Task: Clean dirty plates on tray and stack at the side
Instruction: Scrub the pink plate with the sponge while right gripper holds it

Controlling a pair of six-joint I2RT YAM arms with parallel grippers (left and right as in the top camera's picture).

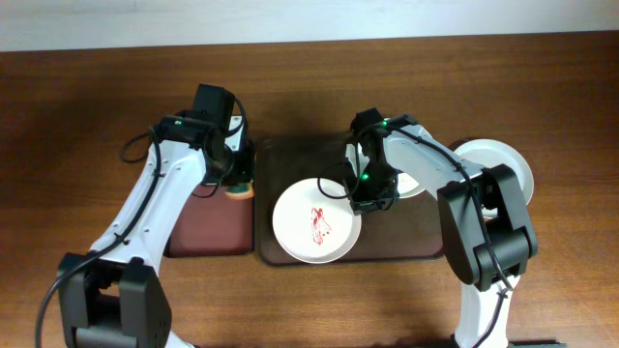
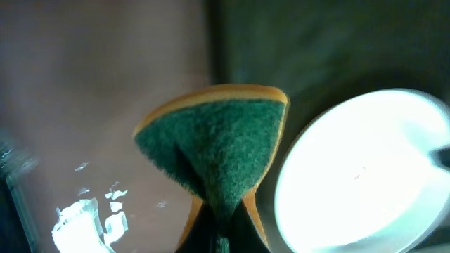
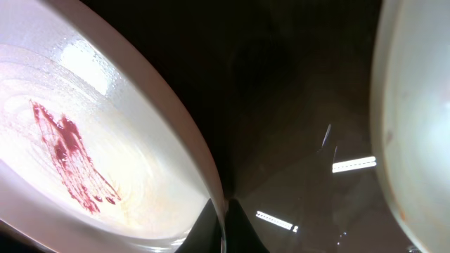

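A white plate with a red smear lies on the front left of the dark brown tray. My right gripper is shut on its right rim. The right wrist view shows the rim pinched between the fingers, with the smeared plate to the left. A second plate lies on the tray, partly hidden under my right arm. A third white plate sits off the tray at the right. My left gripper is shut on a green and orange sponge at the tray's left edge.
A smaller reddish-brown tray lies left of the big tray, under my left arm. The wooden table extends to both sides. In the left wrist view, the white plate lies right of the sponge.
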